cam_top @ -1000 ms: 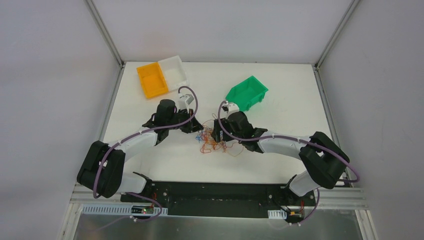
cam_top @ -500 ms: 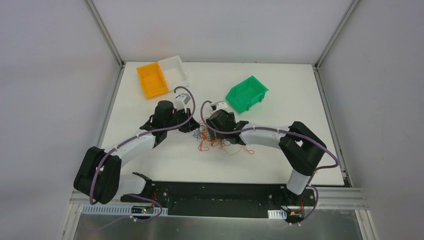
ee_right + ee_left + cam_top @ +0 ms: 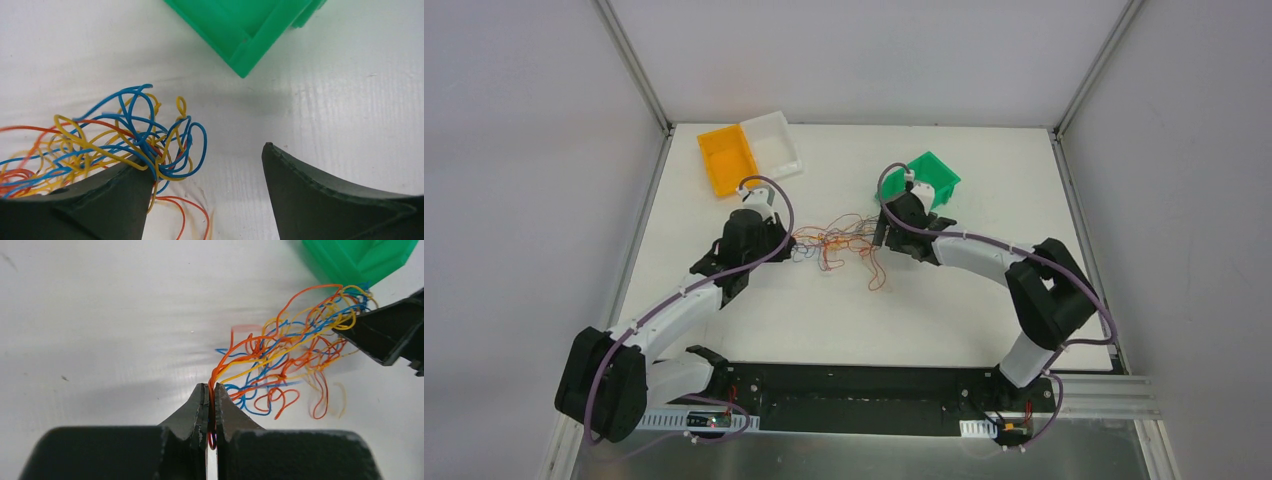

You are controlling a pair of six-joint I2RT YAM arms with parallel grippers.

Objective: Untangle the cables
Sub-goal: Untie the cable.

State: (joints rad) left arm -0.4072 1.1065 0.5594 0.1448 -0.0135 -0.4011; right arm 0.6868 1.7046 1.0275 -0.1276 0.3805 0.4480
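The cables [image 3: 839, 240] are thin orange, yellow and blue wires, strung out in a loose tangle between my two grippers. My left gripper [image 3: 786, 240] [image 3: 210, 387] is shut on several orange strands at the left end of the cables [image 3: 285, 355]. My right gripper [image 3: 882, 230] [image 3: 206, 157] stands open with nothing between its fingers. A knot of blue and yellow cables [image 3: 125, 140] is hooked over the outside tip of its left finger [image 3: 100, 200]. That finger [image 3: 390, 335] also shows in the left wrist view. One orange loop [image 3: 876, 275] lies on the table.
A green bin [image 3: 929, 180] [image 3: 245, 25] [image 3: 360, 257] sits just behind the right gripper. An orange bin [image 3: 728, 160] and a white bin [image 3: 770, 143] stand side by side at the table's back left. Metal frame posts border the white table [image 3: 984, 300].
Both grippers have moved apart and toward the back, the right one up to the green bin. The compact clump has been drawn out into a long spread between them.
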